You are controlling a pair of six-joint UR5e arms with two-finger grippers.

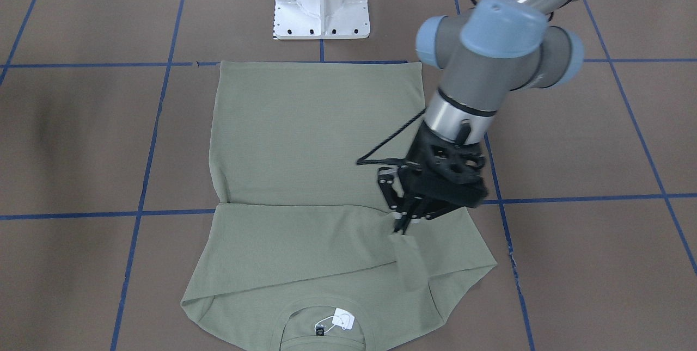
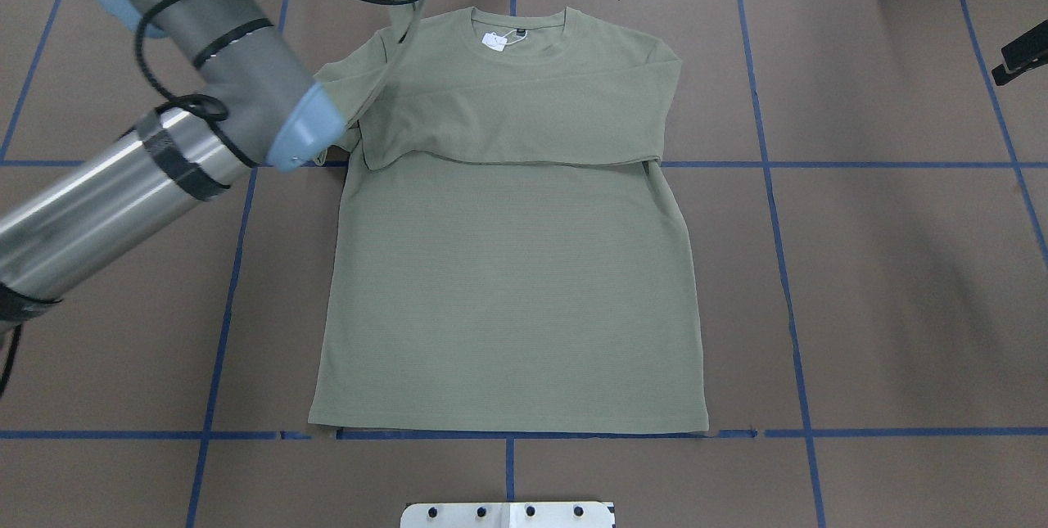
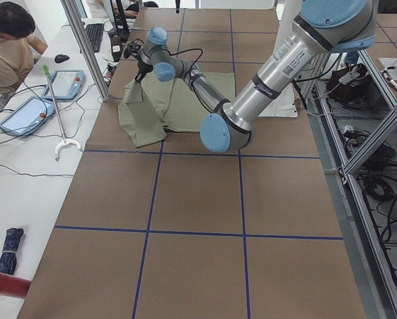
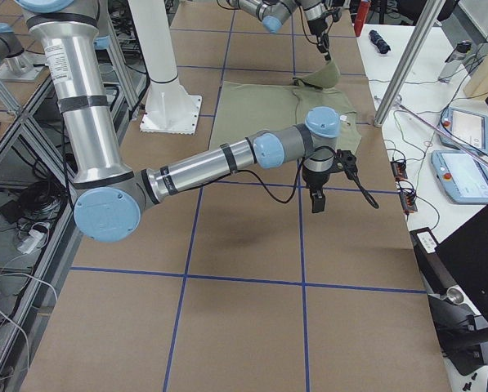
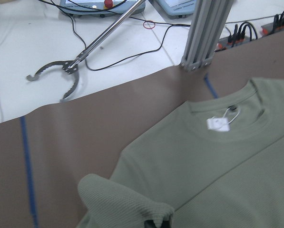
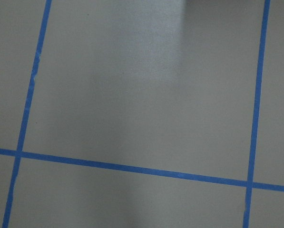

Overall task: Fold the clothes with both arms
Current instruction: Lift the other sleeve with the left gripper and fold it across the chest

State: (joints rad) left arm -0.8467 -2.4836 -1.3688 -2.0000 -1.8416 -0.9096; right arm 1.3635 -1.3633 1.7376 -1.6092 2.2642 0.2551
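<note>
The sage-green knit shirt (image 2: 508, 282) is lying flat in the middle of the brown bench (image 2: 884, 282). Its hem is running along a blue tape line (image 2: 737, 434) near the white pedestal base (image 1: 321, 5), and its collar is pointing to the far side. Its left sleeve (image 2: 524, 131) is lying folded across the chest. The front-facing view is showing the left gripper (image 1: 402, 227) with its fingers (image 1: 404, 219) clenched on the cuff of the right sleeve (image 1: 409, 261), which is hanging lifted above the right shoulder. The left wrist view is adding the white tag (image 5: 217, 123) at the neckline and a metal grabber tool (image 5: 68, 66) lying beyond the bench's far edge. The right gripper (image 4: 317, 196) is hanging over bare bench, apart from the shirt's left side. Whether its fingers are released or clenched, I cannot tell, since its wrist view is showing only bench and tape. Open bench is lying on both sides of the shirt.
</note>
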